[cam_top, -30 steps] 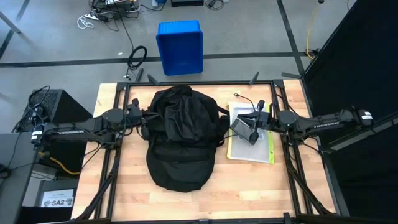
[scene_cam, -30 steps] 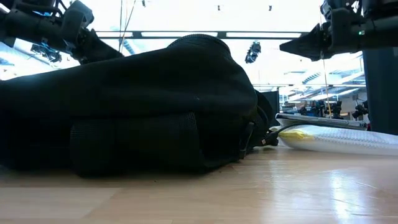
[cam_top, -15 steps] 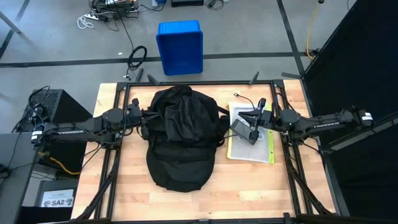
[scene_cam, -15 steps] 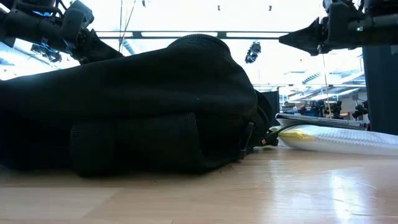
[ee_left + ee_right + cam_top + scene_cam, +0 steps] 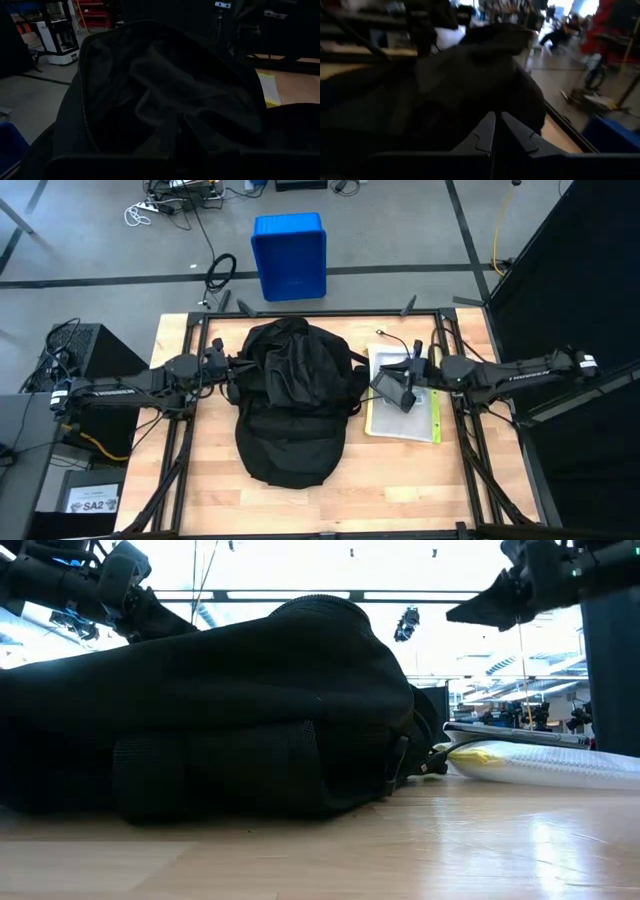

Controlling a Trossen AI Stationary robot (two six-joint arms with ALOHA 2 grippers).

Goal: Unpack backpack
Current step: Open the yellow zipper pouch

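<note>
The black backpack (image 5: pixel 293 400) lies flat on the middle of the wooden table, its opening toward the far edge. The left wrist view looks into its open mouth (image 5: pixel 165 100). My left gripper (image 5: pixel 233 372) is shut at the backpack's far left edge, high in the low view (image 5: pixel 165 625). My right gripper (image 5: pixel 400 385) hovers shut over the pouch to the right of the backpack. It points toward the backpack (image 5: pixel 470 65) with nothing between its fingers (image 5: pixel 487 127), well above the table (image 5: pixel 455 613). My left gripper stands against the upper left edge of the backpack (image 5: pixel 185 630). Its dark fingers merge with the black fabric, so I cannot tell whether it touches or holds it.
A puffy white pouch with a yellow strip (image 5: pixel 415 420) lies right of the backpack (image 5: pixel 540 765). A blue bin (image 5: pixel 289 255) stands on the floor beyond the far edge. Black frame rails run along the table's sides. Bare wood (image 5: pixel 300 500) lies near the front edge.
My right gripper has kept its height above the pouch and tipped its fingers slightly downward toward the backpack, staying shut. The backpack and the left arm have kept still.
</note>
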